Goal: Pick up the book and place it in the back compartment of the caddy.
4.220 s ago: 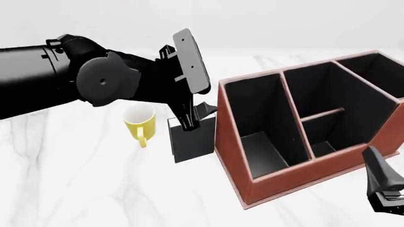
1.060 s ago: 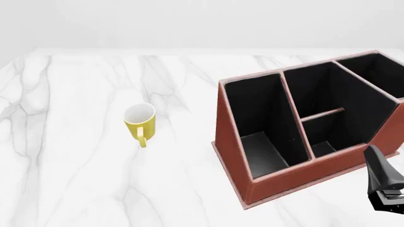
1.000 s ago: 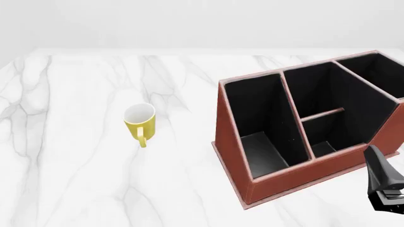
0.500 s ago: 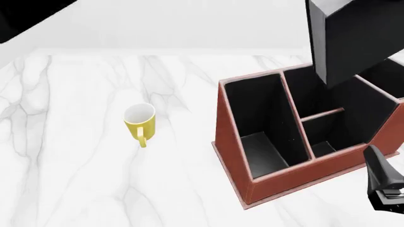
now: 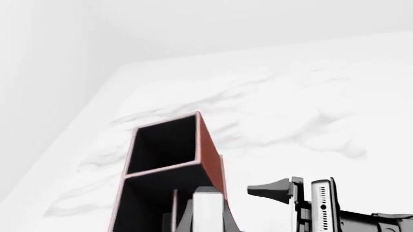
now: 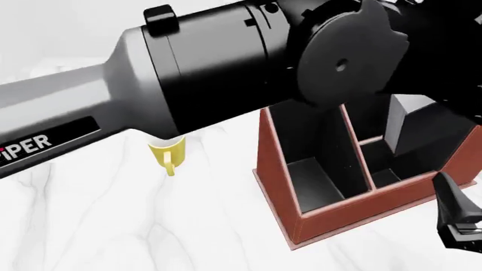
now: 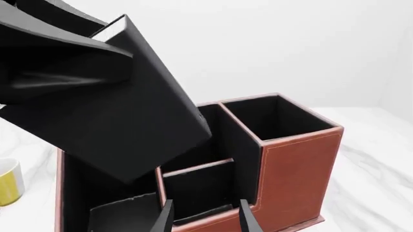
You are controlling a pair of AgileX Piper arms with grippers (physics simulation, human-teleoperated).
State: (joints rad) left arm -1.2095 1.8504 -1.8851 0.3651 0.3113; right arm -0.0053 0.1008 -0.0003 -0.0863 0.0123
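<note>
Front view — left arm point(image 6: 226, 79) fills the upper picture, crossing from the left over the caddy point(image 6: 331, 214). Book point(image 7: 123, 111): black cover, white page edge at its top corner, tilted, held in the air above the caddy's middle section; in the front view it shows only as a dark slab point(image 6: 421, 127) over the small cells. Left claw point(image 7: 65, 63): clamped on the book's upper part. Back compartment point(image 7: 200, 193): a small black-lined cell just behind the near long wall, nothing in it; the book is not yet inside. Caddy: reddish-brown, standing on the white marble counter point(image 6: 150, 226). Yellow mug point(image 6: 169, 158): on the counter left of the caddy, partly hidden by the arm. Right claw point(image 7: 205, 220): fingers parted, holding nothing, low at the caddy's near right corner — apart from the book.
</note>
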